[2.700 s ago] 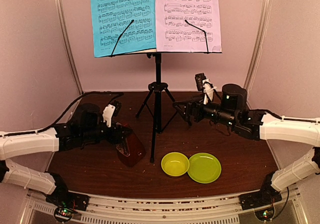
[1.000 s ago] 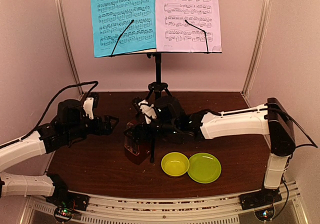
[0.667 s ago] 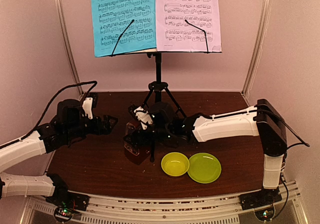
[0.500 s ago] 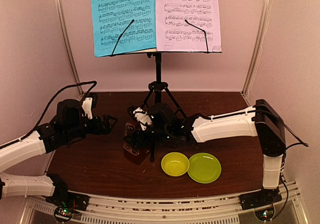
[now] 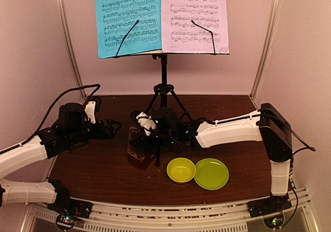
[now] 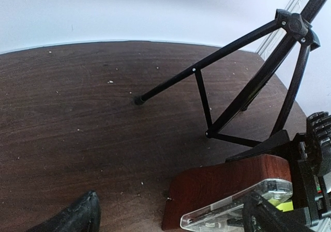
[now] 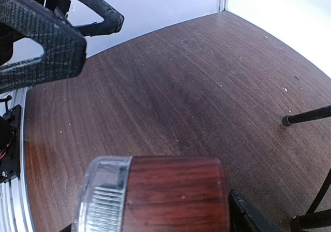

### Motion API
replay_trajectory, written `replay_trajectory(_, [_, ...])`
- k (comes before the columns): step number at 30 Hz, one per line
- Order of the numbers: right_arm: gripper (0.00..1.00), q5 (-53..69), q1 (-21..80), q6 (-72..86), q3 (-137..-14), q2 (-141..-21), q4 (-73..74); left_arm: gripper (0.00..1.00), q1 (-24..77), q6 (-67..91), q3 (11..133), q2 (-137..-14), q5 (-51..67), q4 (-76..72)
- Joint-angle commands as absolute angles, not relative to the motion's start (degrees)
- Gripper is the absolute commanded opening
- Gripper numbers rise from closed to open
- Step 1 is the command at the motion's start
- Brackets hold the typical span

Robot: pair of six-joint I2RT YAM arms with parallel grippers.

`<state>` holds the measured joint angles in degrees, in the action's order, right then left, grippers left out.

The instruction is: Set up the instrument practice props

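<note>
Metronome (image 7: 170, 190) stands on the table (image 5: 232, 113) between the right gripper's (image 5: 137, 146) jaws; whether they grip it I cannot tell. Nearby the left gripper (image 5: 113, 127) hovers wide open. Behind, the music stand (image 5: 163, 82) holds a blue sheet (image 5: 126, 17) and a lilac sheet (image 5: 194, 14)

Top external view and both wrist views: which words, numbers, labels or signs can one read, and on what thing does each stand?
No text can be read in any view.
On the blue sheet: printed staves of notes; any words are too small to read.
On the pale lilac-white sheet: the same, too small to read.
On the metronome: no label or number shows on the wood or the clear cover.
</note>
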<state>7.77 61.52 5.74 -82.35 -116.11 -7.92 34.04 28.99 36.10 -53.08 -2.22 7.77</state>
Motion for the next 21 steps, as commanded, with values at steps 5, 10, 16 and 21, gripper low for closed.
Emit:
replay_trajectory(5, [0.44,17.4,60.7,3.7,-79.4,-111.3,-13.4,0.98,33.2,27.4,36.8,-50.9,-1.1,8.2])
replay_trajectory(10, [0.33,25.3,60.6,3.2,-77.8,-107.7,-17.0,0.98,33.2,25.8,37.5,-49.6,0.9,9.2])
replay_trajectory(16, [0.26,33.2,59.9,3.7,-74.0,-102.0,-21.3,0.96,33.2,22.5,38.5,-48.7,6.9,9.7])
replay_trajectory(21, [0.14,38.4,58.7,4.2,-69.6,-96.5,-24.3,0.91,33.2,19.3,38.9,-48.9,14.1,9.3])
